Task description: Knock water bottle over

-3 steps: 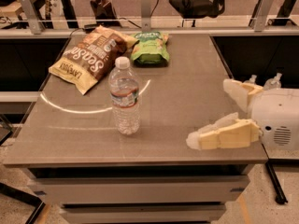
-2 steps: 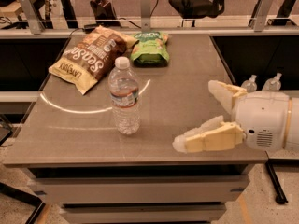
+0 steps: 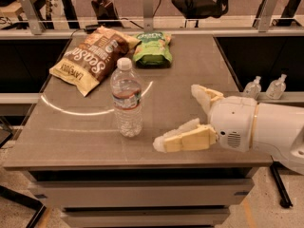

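The water bottle stands upright near the front middle of the table, with a brown chip bag behind it to the left and a green snack bag behind it toward the far edge, both apart from it. The gripper hovers low over the table just right of the bottle, its fingers spread wide and empty, with only bare tabletop between them. Two small pump bottles stand off the table's right side, seemingly on a ledge.

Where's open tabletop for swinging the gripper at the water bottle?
Bare tabletop lies left of the water bottle and between it and the gripper, fingers open, at front right. The far edge is crowded: chip bag, green pouch.
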Tool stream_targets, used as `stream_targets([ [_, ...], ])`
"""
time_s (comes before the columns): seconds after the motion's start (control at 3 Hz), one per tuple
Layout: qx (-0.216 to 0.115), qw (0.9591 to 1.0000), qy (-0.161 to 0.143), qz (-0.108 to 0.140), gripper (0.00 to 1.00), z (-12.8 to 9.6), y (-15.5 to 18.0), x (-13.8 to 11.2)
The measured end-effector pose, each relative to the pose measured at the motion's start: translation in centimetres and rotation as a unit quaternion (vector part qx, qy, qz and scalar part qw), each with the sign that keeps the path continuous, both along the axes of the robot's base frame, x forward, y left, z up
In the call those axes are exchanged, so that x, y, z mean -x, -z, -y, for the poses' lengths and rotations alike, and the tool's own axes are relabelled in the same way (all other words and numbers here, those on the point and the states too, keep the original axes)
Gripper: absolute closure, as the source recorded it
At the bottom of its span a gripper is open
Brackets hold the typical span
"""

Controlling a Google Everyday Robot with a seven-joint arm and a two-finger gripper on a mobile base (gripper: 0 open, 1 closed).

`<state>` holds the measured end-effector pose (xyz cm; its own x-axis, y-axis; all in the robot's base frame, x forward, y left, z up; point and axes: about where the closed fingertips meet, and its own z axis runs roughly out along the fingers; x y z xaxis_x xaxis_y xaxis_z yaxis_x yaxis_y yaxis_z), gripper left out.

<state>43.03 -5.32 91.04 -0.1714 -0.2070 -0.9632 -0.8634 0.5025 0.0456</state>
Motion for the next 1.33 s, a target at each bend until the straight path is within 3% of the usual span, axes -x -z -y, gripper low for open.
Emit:
stream_targets([
  [1.33,-0.048,0.9986,-0.009,0.022,0.0,-8.2,0.2,-3.1],
])
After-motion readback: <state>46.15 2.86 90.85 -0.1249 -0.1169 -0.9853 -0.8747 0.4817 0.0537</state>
